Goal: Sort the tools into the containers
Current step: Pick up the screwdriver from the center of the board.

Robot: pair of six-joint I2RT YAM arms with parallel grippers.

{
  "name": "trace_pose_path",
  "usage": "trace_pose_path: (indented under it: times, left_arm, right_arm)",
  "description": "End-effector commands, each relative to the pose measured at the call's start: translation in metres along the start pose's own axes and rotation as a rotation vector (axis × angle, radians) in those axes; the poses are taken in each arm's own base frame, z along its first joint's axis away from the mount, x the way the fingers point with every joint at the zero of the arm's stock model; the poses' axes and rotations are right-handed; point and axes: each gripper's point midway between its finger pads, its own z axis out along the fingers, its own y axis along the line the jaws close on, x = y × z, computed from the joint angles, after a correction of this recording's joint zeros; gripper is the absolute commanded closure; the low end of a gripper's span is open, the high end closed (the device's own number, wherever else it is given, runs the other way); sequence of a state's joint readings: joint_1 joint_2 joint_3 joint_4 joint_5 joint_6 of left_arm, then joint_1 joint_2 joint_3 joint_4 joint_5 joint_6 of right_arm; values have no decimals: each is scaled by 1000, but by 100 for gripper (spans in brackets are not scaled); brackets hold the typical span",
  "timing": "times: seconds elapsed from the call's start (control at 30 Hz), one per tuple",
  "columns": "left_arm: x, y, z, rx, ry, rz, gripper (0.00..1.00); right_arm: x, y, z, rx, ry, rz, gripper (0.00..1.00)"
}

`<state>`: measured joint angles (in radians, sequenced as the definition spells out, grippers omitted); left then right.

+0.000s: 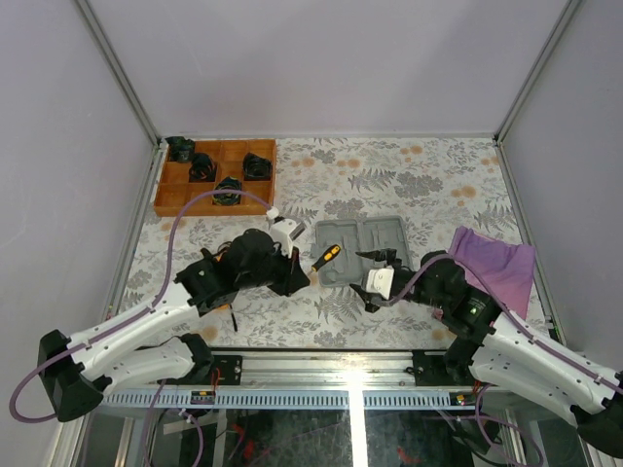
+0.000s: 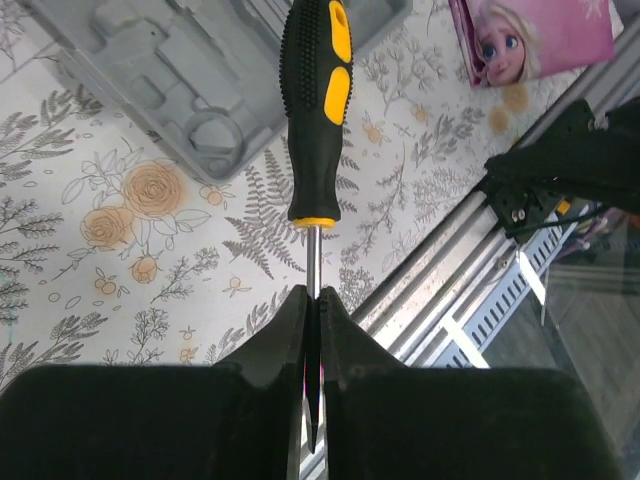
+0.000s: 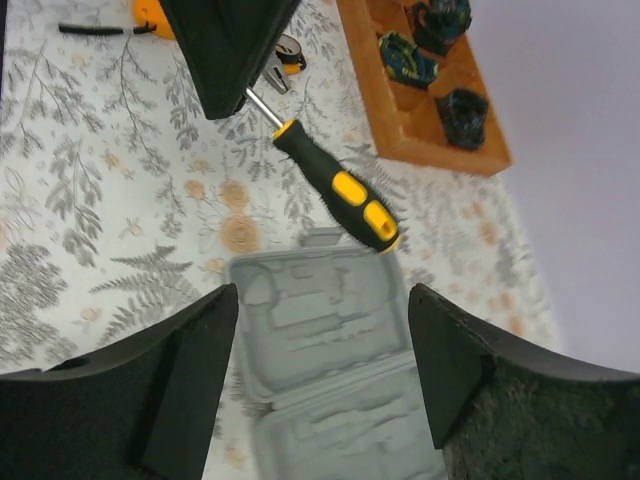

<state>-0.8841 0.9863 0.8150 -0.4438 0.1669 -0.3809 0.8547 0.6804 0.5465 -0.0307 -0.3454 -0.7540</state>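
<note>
My left gripper [image 1: 298,269] [image 2: 313,310] is shut on the metal shaft of the black-and-yellow screwdriver [image 1: 326,257] [image 2: 318,110]. It holds the screwdriver above the table, with the handle pointing at the left edge of the open grey case [image 1: 368,245] [image 2: 190,70]. The right wrist view shows the screwdriver [image 3: 335,190] over the case [image 3: 320,340]. My right gripper [image 1: 367,278] [image 3: 322,380] is open and empty, hovering at the case's near edge. A thin black key [image 3: 95,29] and part of an orange tool [image 3: 150,12] lie beyond the left gripper. The pliers are not clearly visible.
A wooden compartment tray [image 1: 170,199] [image 3: 400,135] with dark objects in it stands at the back left. A purple pouch [image 1: 496,263] [image 2: 530,35] lies right of the case. A small orange-and-silver item [image 1: 274,212] [image 3: 285,55] sits behind the left wrist. The metal rail [image 1: 341,375] runs along the near edge.
</note>
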Motion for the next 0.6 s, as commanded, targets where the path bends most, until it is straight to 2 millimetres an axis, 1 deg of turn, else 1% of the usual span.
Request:
trace_pose_path:
  times: [0.0, 0.07, 0.13, 0.17, 0.27, 0.33, 0.43, 0.5, 0.57]
  left_arm:
    - [-34, -2, -5, -8, -185, -50, 100]
    - [-36, -1, -6, -9, -213, -64, 100]
    - [-40, -1, -8, -9, -238, -74, 100]
    - [-41, -1, -9, -10, -246, -78, 100]
    - [-45, 0, -11, -16, -273, -91, 100]
    - [-48, 1, -12, -23, -290, -104, 100]
    - [-50, 1, -11, -21, -307, -116, 100]
    - [-52, 1, -11, -18, -317, -122, 100]
    - [-54, 0, -11, -15, -325, -123, 100]
  right_arm:
    - [-27, -31, 3, 206, -149, 387, 27]
    - [-27, -32, 7, 230, -174, 525, 34]
    - [-29, -35, 11, 254, -197, 662, 37]
    - [-30, -38, 12, 275, -208, 761, 37]
    - [-24, -58, 13, 420, -217, 1052, 37]
    - [-16, -68, 14, 510, -196, 1234, 36]
    - [-13, -80, 17, 597, -207, 1448, 35]
    - [-11, -84, 22, 631, -236, 1583, 35]
    - [-16, -88, 28, 624, -279, 1671, 34]
